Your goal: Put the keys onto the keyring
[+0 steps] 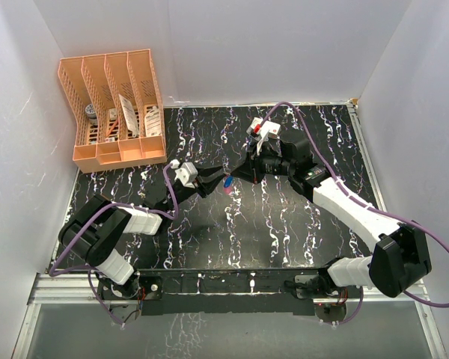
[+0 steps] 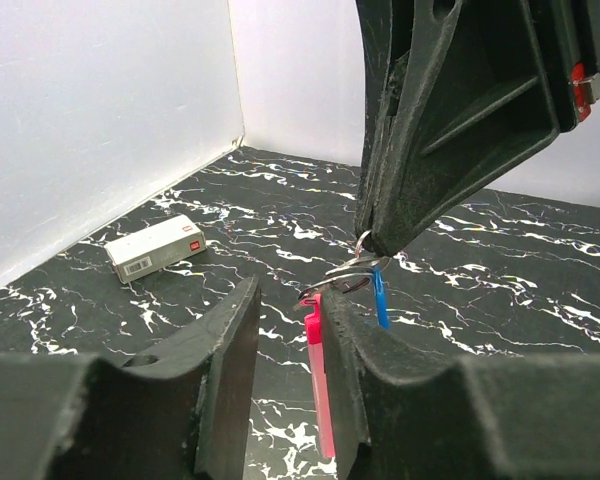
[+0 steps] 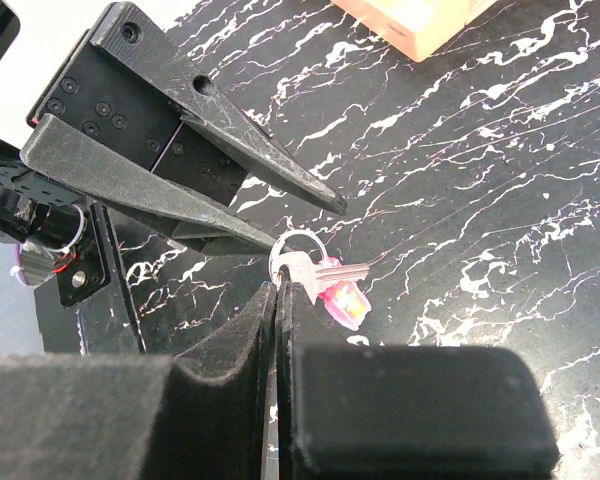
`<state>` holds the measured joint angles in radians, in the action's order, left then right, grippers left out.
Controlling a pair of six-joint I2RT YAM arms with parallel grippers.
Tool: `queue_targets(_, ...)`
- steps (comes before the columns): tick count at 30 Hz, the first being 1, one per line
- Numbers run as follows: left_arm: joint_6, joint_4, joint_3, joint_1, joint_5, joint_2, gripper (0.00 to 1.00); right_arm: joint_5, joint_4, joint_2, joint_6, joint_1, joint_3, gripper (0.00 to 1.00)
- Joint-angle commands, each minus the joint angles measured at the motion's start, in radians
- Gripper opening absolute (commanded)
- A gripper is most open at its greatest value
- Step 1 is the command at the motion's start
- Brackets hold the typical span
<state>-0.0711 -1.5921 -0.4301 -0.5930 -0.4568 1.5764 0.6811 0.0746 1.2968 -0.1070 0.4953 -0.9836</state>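
Right fingers [image 3: 285, 312] are pinched flat on the keyring [image 3: 296, 252], holding it up off the desk [image 2: 500, 270]. Left fingers [image 2: 238, 335] are at a narrow gap with nothing clamped, tips just beside the ring. In the left wrist view the pink key [image 2: 318, 375] hangs in line with that gap, close to one finger. The blue-headed key [image 2: 380, 297] hangs next to it off the same ring. Both look threaded to me, but I can't confirm the wire is fully past either key's hole.

Risks:
- Left fingers close off-centre on the pink key: side pull on the ring, so it twists or slips out of the right pinch, which only has thin wire to bite on.
- A key that's only part-way round the coil could back off with a tug and drop to the desk.
- Both sets of tips are very close. Any push forward and they collide.
- Ring released before seating is checked: the whole set falls flat, a harder re-pick.

Writing: the white box [image 2: 155, 247] near the wall has a red patch and a printed label, too small to read. The orange file rack [image 1: 112, 105] at back left holds packets, print not legible. No brand visible.
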Motion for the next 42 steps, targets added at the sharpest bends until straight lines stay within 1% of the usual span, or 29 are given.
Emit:
queue_targets(1,0.006,-0.194,-0.009,-0.004,-0.027,-0.042,0.28,0.015,-0.070,-0.008,-0.006,-0.003,0.006,0.00)
queue_targets(9,0.000,-0.194,-0.021,-0.005,-0.048,-0.030,0.24,0.018,-0.076,-0.008,-0.011,-0.003,0.008,0.00)
queue_targets(17,-0.011,-0.193,-0.041,-0.004,-0.068,-0.020,0.22,0.023,-0.081,-0.002,-0.012,-0.003,0.011,0.00)
queue_targets(20,-0.013,-0.194,-0.045,-0.005,-0.073,-0.020,0.16,0.024,-0.084,0.001,-0.014,-0.004,0.009,0.00)
queue_targets(25,-0.015,-0.194,-0.048,-0.005,-0.083,-0.018,0.09,0.026,-0.087,0.000,-0.014,-0.004,0.008,0.00)
queue_targets(29,-0.015,-0.193,-0.045,-0.006,-0.084,-0.019,0.00,0.023,-0.090,0.000,-0.017,-0.004,0.007,0.00)
queue_targets(33,-0.024,-0.194,-0.042,-0.005,-0.078,-0.022,0.00,0.024,-0.104,-0.001,-0.027,-0.005,0.010,0.00)
queue_targets(42,-0.091,-0.194,-0.023,-0.005,0.003,-0.041,0.00,0.020,-0.144,0.002,-0.060,-0.006,0.040,0.00)
